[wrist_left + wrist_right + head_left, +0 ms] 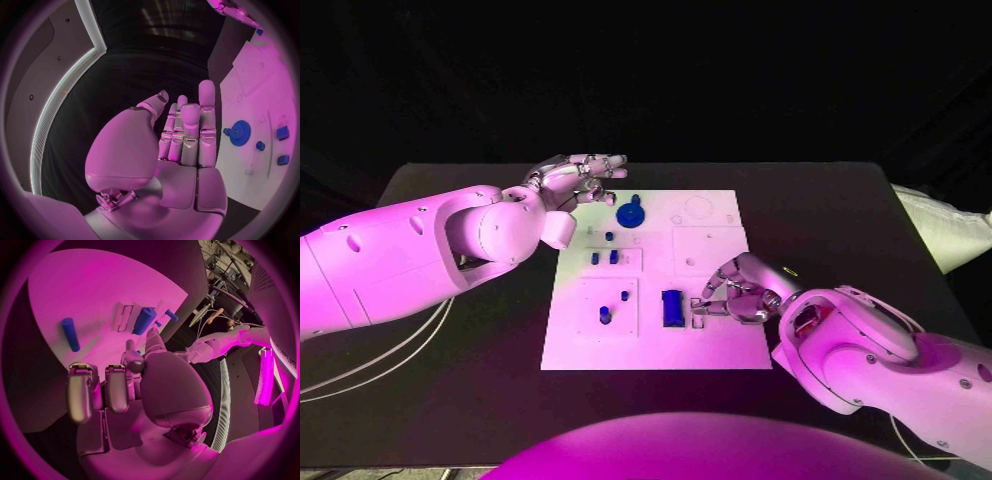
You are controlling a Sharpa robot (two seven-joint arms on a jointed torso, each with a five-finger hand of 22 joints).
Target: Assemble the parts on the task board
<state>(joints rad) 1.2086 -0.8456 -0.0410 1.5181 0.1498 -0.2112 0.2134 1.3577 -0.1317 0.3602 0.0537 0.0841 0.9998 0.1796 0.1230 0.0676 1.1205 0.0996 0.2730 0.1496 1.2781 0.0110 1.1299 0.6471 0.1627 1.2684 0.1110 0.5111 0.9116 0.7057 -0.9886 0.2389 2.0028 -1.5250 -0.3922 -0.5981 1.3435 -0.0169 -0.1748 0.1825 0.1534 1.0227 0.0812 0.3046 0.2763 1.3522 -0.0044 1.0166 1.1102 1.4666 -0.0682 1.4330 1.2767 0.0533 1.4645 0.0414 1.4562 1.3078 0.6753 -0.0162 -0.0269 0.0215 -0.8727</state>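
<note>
A: Task board (pixel 718 350), white, flat at the middle of the black table (pixel 473 390). Long side running away from the robot.

B: Noted. Arms next?

A: Left hand (pixel 577 180) above the board's far left corner, touching nothing. In the left wrist view (pixel 181 145) fingers straight, side by side, palm bare: holding nothing, apart.

B: Right hand?

A: Right hand (pixel 737 290) over the board's right side, near edge. Fingers curled down above the board surface. Whether pinching a part or empty: cannot tell.

B: Parts, largest first?

A: Blue gear (pixel 632 214) lying on the board's far left area, just beside the left hand. Blue block (pixel 672 307) in the near middle, just left of the right hand. Short blue peg (pixel 606 315) near left, apart from the block. Two small blue pieces (pixel 604 257) standing mid-left, between gear and peg.
</note>
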